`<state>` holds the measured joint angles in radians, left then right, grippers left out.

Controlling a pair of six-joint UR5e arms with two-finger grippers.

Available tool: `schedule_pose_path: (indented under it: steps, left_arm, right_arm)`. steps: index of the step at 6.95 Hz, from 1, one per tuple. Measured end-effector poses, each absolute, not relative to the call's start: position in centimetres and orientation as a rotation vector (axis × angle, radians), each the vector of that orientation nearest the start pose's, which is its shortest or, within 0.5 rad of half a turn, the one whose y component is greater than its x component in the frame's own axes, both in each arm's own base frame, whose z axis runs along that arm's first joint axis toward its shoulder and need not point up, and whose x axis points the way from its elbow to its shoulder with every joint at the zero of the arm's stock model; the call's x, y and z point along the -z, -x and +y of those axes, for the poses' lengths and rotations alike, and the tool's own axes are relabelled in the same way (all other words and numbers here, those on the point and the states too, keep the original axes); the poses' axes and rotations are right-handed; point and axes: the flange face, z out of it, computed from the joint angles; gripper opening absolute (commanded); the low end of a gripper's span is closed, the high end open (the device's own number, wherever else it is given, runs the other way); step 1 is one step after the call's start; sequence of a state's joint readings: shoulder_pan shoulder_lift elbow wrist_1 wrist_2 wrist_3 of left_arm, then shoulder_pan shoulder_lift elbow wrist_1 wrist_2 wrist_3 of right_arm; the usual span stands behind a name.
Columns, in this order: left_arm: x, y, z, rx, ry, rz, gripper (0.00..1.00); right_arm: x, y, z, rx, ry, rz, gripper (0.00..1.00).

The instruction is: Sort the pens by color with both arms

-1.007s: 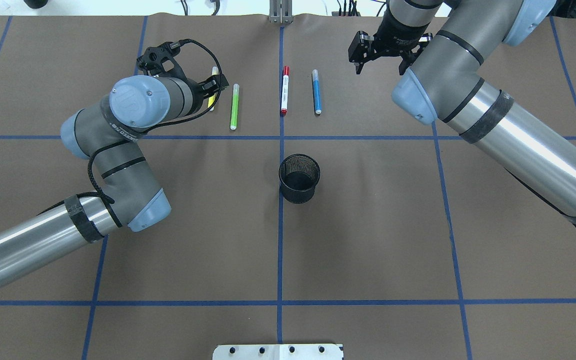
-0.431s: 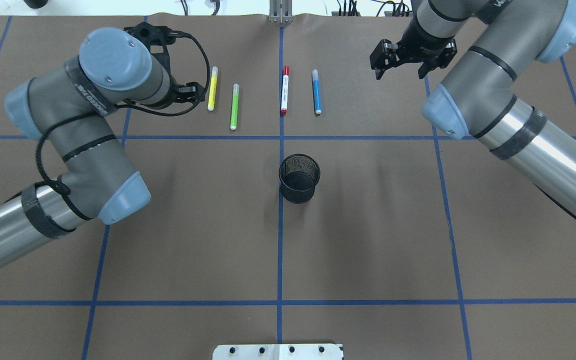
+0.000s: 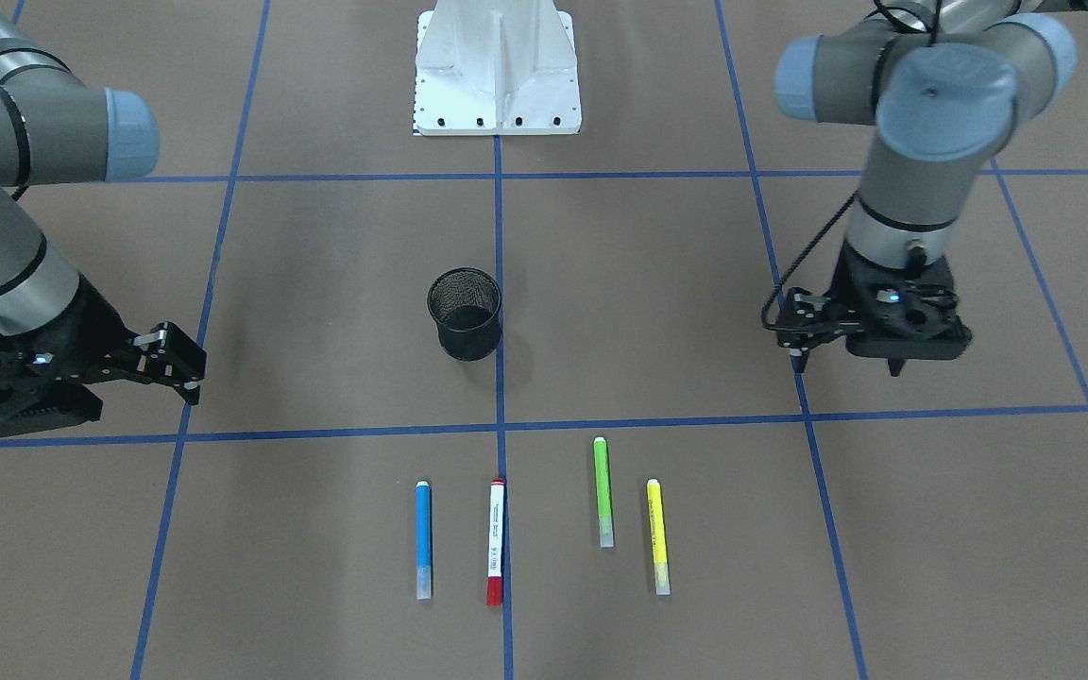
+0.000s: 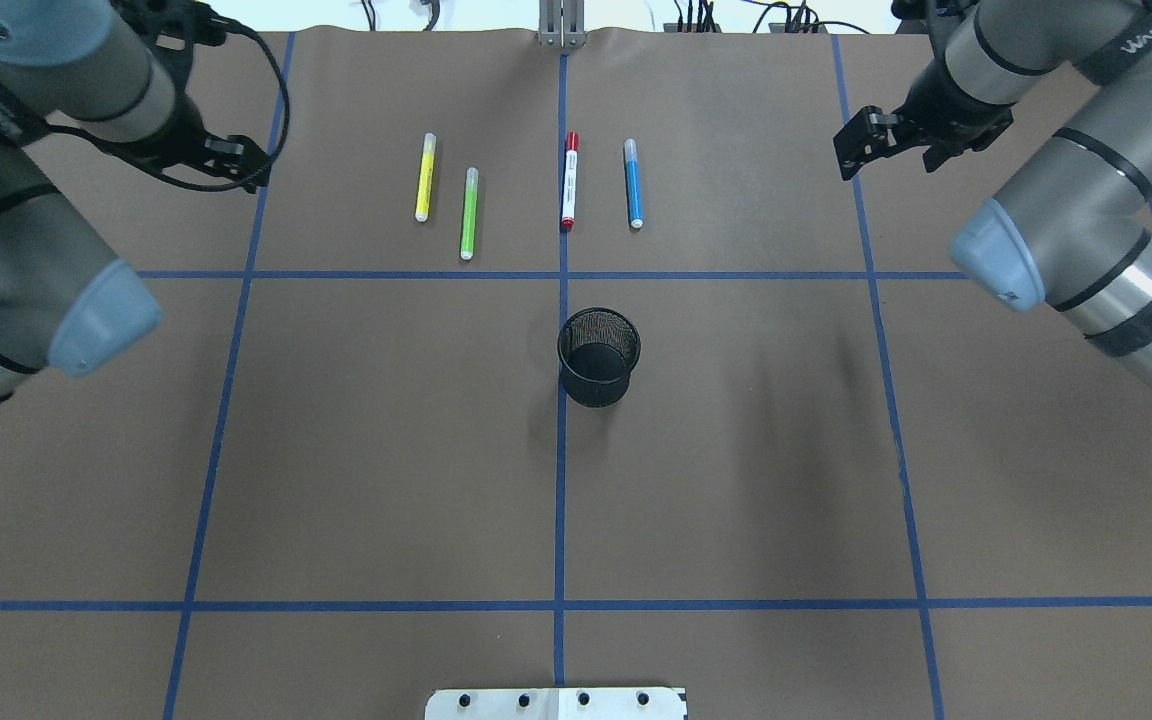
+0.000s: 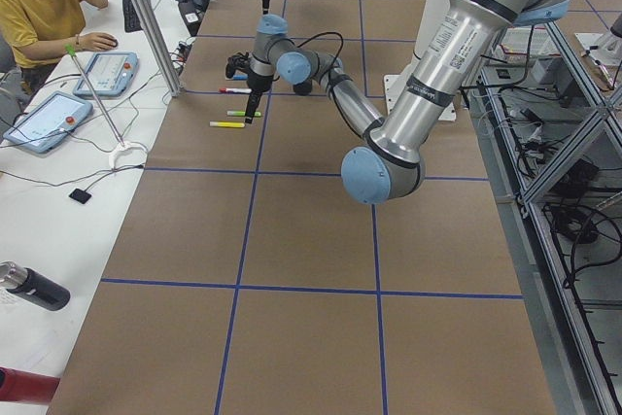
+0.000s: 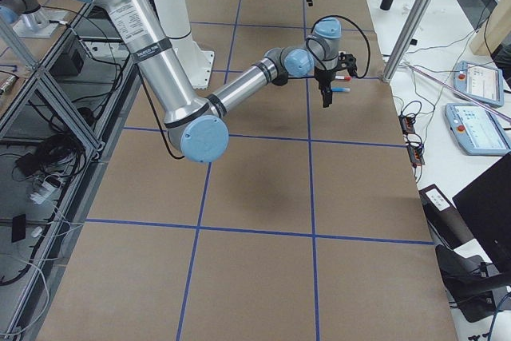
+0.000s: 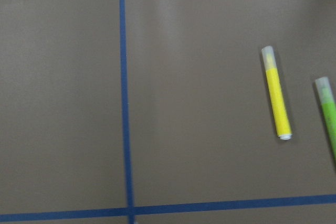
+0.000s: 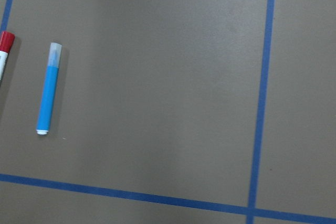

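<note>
Light: bright, even, from overhead across the brown tabletop (image 4: pixel 386 450).
Shadows: soft and faint, a pale smudge beside the mesh cup (image 4: pixel 598 356).
Glare: streaks on the right arm (image 4: pixel 1126 300).
Focus: left wrist view slightly soft, yellow pen (image 7: pixel 276 93) fuzzy-edged.

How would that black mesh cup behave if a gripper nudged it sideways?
The black mesh cup shows nothing inside and has open mesh walls, so it is probably light and would slide. Its base looks narrower than its rim, so a high push might tip it.
</note>
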<state>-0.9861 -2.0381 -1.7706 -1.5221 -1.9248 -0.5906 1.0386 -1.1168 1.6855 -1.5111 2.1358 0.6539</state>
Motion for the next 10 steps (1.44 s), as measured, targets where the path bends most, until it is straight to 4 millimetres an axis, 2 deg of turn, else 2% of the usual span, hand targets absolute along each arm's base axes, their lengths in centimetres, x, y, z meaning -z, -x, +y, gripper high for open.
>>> schedule_pose_path:
  steps: [2,4,6,7,8,10]
  left_arm:
    - [-38.9,-16.2,-60.0,-0.225,-0.299,0.587,1.0]
    - [-46.3,-6.9,-61.2,-0.29,-0.264,0.553,1.0]
    - [-53.5,0.7,-62.0,-0.337,-0.213,0.617,1.0]
    - [-56.0,2.9,-61.5,-0.348,-0.196,0.631,1.0]
    - [-57.8,4.1,-60.9,-0.342,-0.178,0.632,1.0]
    - [-59.2,7.0,-59.9,-0.293,-0.179,0.656,1.0]
  right_arm:
    - [-41.2,17.9,-58.5,0.121,-0.206,-0.748,0.99]
    - [-48.9,7.7,-56.6,0.192,-0.203,-0.721,0.99]
    - [-54.3,-1.3,-54.0,0.194,-0.146,-0.687,0.99]
    - [-56.2,-4.9,-52.7,0.198,-0.109,-0.678,0.99]
    - [-57.5,-7.2,-51.6,0.198,-0.086,-0.674,0.99]
    - [-59.1,-8.6,-50.4,0.175,-0.058,-0.676,0.99]
